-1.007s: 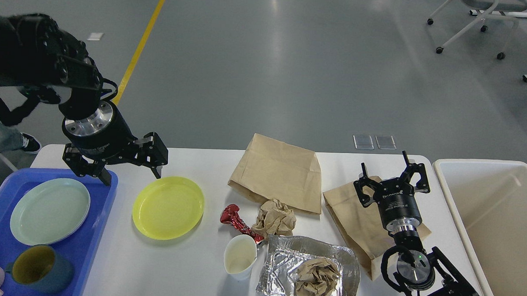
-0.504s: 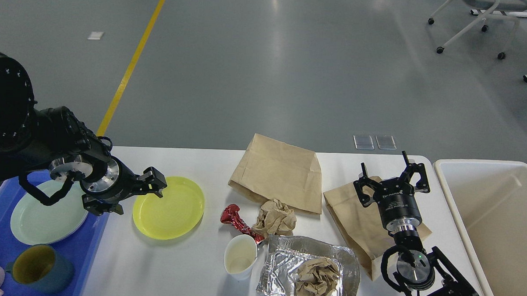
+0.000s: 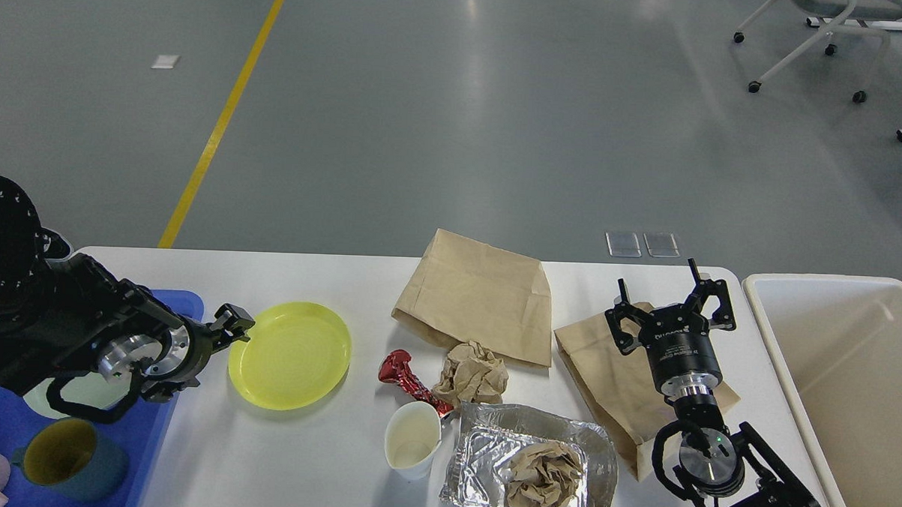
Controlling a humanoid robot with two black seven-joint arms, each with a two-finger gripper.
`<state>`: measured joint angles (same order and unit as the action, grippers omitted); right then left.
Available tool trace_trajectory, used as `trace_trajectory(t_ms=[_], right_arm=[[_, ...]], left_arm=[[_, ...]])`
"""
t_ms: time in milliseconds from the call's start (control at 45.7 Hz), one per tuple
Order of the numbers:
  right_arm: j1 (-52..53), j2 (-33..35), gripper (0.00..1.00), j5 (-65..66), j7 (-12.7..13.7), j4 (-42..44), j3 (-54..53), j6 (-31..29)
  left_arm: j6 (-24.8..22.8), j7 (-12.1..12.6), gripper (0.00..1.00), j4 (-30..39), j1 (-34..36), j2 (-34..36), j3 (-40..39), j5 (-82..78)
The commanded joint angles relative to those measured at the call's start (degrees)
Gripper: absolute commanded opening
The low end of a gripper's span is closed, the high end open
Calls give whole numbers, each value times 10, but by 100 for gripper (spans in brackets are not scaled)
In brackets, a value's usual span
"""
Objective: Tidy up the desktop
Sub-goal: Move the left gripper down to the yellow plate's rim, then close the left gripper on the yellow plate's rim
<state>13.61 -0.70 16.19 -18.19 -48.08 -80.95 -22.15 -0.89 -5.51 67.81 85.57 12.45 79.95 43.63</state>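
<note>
Looks like lab or industrial test hall. Wide grey polished floor [image 3: 455,133], yellow lane line [image 3: 223,118] painted across it. Wheeled office chair base [image 3: 811,41] at far right. White desktop [image 3: 316,459] staged with props; walls out of view.

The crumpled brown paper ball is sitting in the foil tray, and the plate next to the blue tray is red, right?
Not quite. The plate beside the blue tray is yellow, not red, as the head view shows. The red thing is a crinkled wrapper nearer the middle. The crumpled brown paper ball does sit in the foil tray.
</note>
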Motion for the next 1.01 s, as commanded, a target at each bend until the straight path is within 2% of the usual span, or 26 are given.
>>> trace_trajectory(t_ms=[0, 44, 131, 219, 766, 985], right_arm=[[-1, 0, 100, 0, 0, 0, 0, 0], [-1, 0, 100, 1, 0, 0, 0, -1], [0, 0, 100, 1, 0, 0, 0, 0], [0, 0, 100, 1, 0, 0, 0, 0], [0, -1, 100, 0, 0, 1, 0, 0], [0, 0, 100, 0, 0, 0, 0, 0]], left_arm=[[40, 2, 93, -20, -39, 0, -54, 6], [50, 12, 93, -22, -52, 0, -73, 6], [71, 47, 93, -31, -81, -1, -98, 6], [70, 62, 93, -40, -87, -1, -109, -1], [57, 56, 89, -51, -110, 1, -144, -71], [29, 60, 66, -63, -117, 11, -147, -69]])
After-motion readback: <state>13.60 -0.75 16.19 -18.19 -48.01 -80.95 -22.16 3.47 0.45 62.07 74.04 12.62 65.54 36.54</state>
